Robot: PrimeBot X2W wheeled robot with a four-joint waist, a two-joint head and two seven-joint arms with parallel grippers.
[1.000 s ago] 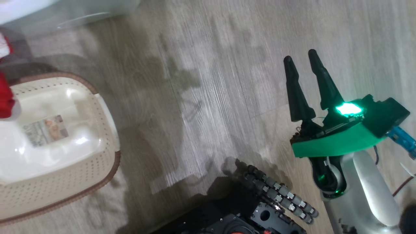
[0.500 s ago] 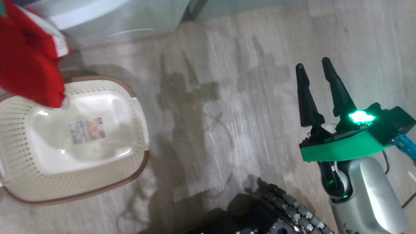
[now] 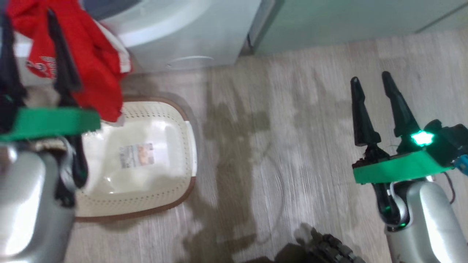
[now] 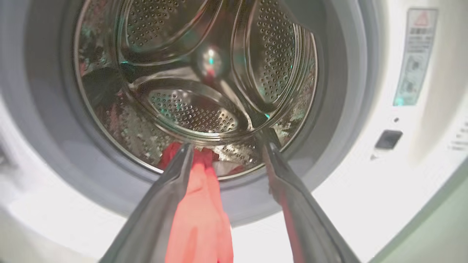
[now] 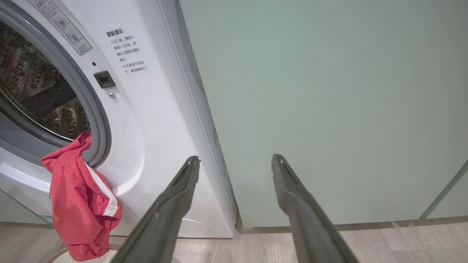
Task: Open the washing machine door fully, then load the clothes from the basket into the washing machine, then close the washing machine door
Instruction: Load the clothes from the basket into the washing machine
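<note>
– Clothes (image 5: 78,204) status? Head feed jumped.
– That's my head camera tilting up, not the floor moving. A second ago they were at the frame edge over the basket (image 3: 146,204). Now they hang from the washing machine (image 5: 146,128) opening: top end past the grey seal (image 4: 340,109) into the drum (image 4: 190,113), most of it down the front.
– Gripped?
– No. Left gripper (image 4: 226,144) is spread, cloth lying loose between the fingers. Right gripper (image 3: 370,77) is spread too, empty, well off to the side.
– Basket?
– What I can see of its floor holds just the sticker (image 3: 136,155); my left arm hides one end. I reckon the load needs pushing in before I close up.
</note>
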